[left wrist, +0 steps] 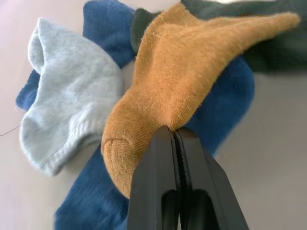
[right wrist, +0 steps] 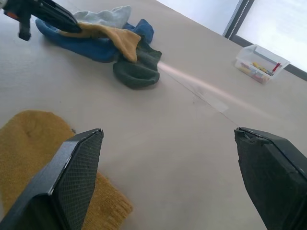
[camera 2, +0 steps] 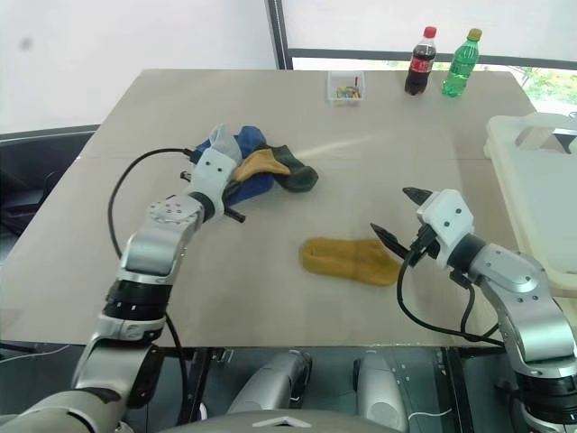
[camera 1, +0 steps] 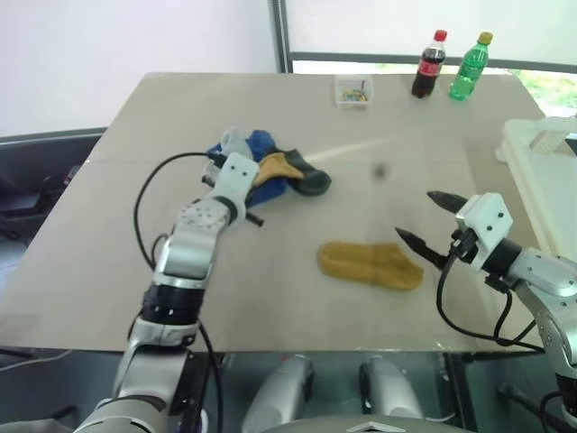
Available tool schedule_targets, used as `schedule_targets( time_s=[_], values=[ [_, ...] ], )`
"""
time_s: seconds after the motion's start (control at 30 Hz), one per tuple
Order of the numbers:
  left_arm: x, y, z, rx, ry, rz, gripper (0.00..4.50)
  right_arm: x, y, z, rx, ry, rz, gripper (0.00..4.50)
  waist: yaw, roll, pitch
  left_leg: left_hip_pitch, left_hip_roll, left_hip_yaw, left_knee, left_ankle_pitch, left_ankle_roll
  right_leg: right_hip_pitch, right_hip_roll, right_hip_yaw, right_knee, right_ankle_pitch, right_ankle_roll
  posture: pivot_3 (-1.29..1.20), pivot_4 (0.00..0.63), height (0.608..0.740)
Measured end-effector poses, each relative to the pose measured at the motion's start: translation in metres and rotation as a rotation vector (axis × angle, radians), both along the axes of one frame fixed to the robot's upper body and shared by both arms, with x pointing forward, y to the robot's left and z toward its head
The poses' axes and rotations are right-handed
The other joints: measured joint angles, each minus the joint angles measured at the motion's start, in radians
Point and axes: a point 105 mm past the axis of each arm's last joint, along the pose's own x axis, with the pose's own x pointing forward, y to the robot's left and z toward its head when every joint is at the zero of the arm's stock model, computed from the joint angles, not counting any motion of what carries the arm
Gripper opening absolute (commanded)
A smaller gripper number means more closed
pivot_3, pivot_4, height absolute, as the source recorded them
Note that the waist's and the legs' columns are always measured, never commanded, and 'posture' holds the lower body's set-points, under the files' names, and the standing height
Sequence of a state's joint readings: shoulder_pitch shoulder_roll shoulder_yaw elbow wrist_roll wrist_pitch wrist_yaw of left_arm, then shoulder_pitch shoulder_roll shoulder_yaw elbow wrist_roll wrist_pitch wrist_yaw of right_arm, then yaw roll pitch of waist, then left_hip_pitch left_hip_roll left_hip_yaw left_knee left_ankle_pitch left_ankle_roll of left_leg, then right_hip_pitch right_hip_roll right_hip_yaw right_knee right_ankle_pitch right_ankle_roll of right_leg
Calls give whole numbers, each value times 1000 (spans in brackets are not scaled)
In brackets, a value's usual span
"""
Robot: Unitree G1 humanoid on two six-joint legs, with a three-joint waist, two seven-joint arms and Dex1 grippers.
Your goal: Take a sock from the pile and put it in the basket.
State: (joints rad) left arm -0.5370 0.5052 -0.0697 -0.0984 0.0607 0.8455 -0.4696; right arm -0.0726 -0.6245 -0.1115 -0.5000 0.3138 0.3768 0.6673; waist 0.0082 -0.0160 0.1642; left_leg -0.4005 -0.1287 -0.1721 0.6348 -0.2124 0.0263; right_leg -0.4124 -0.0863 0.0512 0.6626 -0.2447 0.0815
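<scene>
Left wrist view: the left gripper (left wrist: 178, 136) is fully closed, pinching a fold of a mustard sock (left wrist: 187, 72) near its heel. That sock lies on top of the pile (camera 1: 266, 167), touching the grey sock (left wrist: 67, 96) on one side and resting across the blue sock (left wrist: 225, 105) and dark green sock (camera 1: 311, 180).

Head views: the pile sits on the desk (camera 1: 162, 117) left of centre. A second mustard sock (camera 1: 370, 264) lies flat by itself toward 4 o'clock from the pile, just beside the right gripper (camera 1: 428, 221), whose fingers stand wide apart, holding nothing. The basket (camera 1: 541, 180) stands at the desk's right edge, at 3 o'clock from the pile and well apart from it.

Handling, as a judgement: the socks are light, soft and limp. A pinch on one layer of knit should carry the whole sock, but it will drape, and neighbouring socks may snag and drag along. A hold at the cuff or heel fold looks soundest.

Markings: a red-labelled cola bottle (camera 1: 429, 65) and a green bottle (camera 1: 469, 67) stand at the far edge, near a small clear box (camera 1: 353, 90). No writing on them is legible.
</scene>
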Motion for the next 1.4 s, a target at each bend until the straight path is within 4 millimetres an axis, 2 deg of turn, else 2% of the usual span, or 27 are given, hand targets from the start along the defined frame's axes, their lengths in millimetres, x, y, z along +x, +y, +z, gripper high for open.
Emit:
schedule_targets(
  time_s=[0.1,0.2,0.27,0.37,0.5,0.63,0.7,0.77,0.8,0.9,0.97,1.0,1.03,1.1,1.2,1.33,1.37,1.4],
  values=[
    [-16,1,-8,33,97,-75,57,0,2,-1,0,3,11,4500,-1,0,0,0,0,0,0,-1,1,0,0,0,0,0,0,0,150,739],
    [-44,-11,-27,35,243,-212,57,0,4,-1,2,6,23,4500,-2,0,0,0,0,0,0,-2,3,0,0,1,0,0,0,0,150,739],
    [-58,-20,-32,28,293,-293,57,0,5,-2,2,5,24,4500,0,1,0,1,0,0,0,-2,3,0,0,0,0,0,0,0,150,739],
    [-75,-35,-36,13,347,-400,57,0,5,-2,2,5,27,4500,5,1,-1,1,0,0,0,-2,4,1,0,0,0,0,0,0,150,739],
    [-84,-42,-38,5,364,-471,57,-1,4,-5,2,17,24,4500,4,1,-1,1,0,0,0,-2,4,1,-1,0,0,0,0,0,150,739],
    [-82,-42,-40,-1,358,-475,57,-4,3,-10,3,36,17,4500,5,1,-1,1,0,0,0,-2,4,1,-1,0,0,0,0,0,150,739],
    [-71,-43,-40,-26,337,-433,57,-4,2,-11,4,36,14,4500,8,2,-1,2,0,-1,0,-2,4,1,-1,-1,0,0,0,0,150,739],
    [-44,-36,-38,-51,278,-296,57,-4,4,-10,5,32,17,4500,8,1,-1,3,1,-1,1,-2,4,2,-1,-1,0,0,0,0,150,739],
    [-40,-34,-37,-50,266,-272,57,-4,4,-10,5,32,17,4500,7,2,-2,3,1,-1,1,-2,4,2,-1,-1,0,0,0,0,150,739],
    [-3,-7,-29,-93,181,-34,57,-5,4,-10,5,33,19,4500,3,2,-2,3,3,0,1,-2,3,2,0,0,1,0,0,0,150,739],
    [10,22,-24,-95,134,108,57,-5,4,-10,5,33,17,4500,-8,2,-2,3,4,0,1,-1,2,1,1,1,1,0,0,0,150,739],
    [12,29,-21,-109,119,136,57,-5,4,-10,5,33,17,4500,-13,2,-2,3,4,0,1,-1,2,1,0,1,0,0,0,0,150,739],
    [12,30,-18,-147,110,132,57,-5,4,-10,5,34,16,4500,-14,2,-2,1,4,0,0,0,-1,0,0,0,0,1,0,0,150,739],
    [7,17,-8,-229,90,46,57,-5,4,-10,5,33,17,4500,-14,2,-2,0,3,0,0,1,-2,0,-1,0,-1,1,0,0,150,739],
    [-10,4,-4,-237,86,-80,57,-5,5,-9,6,29,20,4500,-17,2,-2,0,2,1,0,0,0,0,-1,1,-2,0,0,0,150,739],
    [-41,-4,-25,-201,204,-217,57,-5,5,-9,7,31,22,4500,-21,2,-2,1,2,1,-1,-2,3,0,-1,2,-1,0,0,0,150,739],
    [-56,-6,-36,-165,268,-270,57,-5,5,-9,7,30,21,4500,-21,2,-2,2,3,1,-1,-3,4,0,-1,2,-1,0,0,0,150,739],
    [-59,-8,-38,-168,284,-288,57,-5,5,-9,7,31,20,4500,-19,3,-1,2,3,1,-1,-3,4,0,-2,2,-1,0,0,0,150,739]
  ],
)
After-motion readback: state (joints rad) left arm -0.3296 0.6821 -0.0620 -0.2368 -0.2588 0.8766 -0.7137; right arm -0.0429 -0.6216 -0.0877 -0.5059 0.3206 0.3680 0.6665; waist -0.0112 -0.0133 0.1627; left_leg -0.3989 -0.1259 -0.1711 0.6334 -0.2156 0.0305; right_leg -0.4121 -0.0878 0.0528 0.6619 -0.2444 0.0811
